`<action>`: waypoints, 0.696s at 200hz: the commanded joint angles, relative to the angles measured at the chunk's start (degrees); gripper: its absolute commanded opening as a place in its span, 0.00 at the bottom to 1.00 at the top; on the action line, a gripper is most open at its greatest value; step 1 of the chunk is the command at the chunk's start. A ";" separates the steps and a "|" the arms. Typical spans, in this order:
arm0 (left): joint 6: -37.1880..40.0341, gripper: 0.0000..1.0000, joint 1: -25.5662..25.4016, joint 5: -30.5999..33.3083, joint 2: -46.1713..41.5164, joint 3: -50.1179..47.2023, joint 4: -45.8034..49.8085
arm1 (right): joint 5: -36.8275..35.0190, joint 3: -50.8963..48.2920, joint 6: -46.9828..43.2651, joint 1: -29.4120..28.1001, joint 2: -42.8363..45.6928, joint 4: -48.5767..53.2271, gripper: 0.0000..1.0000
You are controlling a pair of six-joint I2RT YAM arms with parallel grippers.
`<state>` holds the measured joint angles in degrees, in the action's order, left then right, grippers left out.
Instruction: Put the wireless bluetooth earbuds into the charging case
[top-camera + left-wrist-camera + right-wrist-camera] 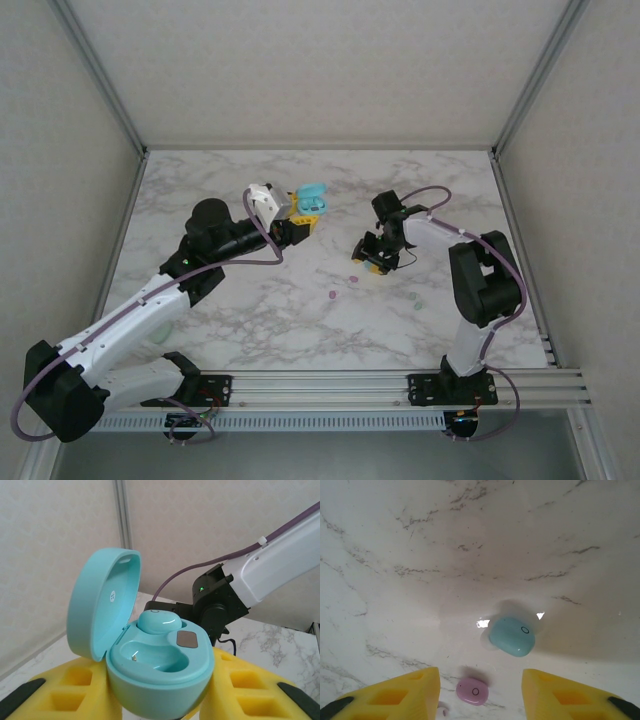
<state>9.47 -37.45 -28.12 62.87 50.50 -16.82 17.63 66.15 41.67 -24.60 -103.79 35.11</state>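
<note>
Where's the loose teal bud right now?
Right wrist view: teal bud lies on the marble just ahead of the open right gripper, right of centre, with a pink bud nearer the fingers.

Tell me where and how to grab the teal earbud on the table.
Come straight down with the right gripper and pinch the teal earbud across its narrow width, on the two longer sides. It lies flat on the table, a low rounded oval, so probably only those flanks give hold.

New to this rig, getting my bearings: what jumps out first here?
The open teal charging case stands out, gripped by the left gripper, with a seated teal earbud beside an empty slot. Beneath the open right gripper, a loose teal earbud and a pink earbud lie on the marble table.
</note>
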 commanded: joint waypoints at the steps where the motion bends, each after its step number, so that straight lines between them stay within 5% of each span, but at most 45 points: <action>1: 0.62 0.15 -0.34 -0.18 0.37 0.92 -0.63 | -1.47 -0.59 1.10 -0.45 -1.15 0.22 0.48; 139: 0.62 0.15 -0.34 -0.19 1.18 1.17 -0.27 | -5.04 4.59 -1.46 -0.55 -4.05 0.97 0.41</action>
<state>9.47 -37.45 -28.14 63.72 50.50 -16.62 14.66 68.29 41.34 -24.69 -106.96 35.51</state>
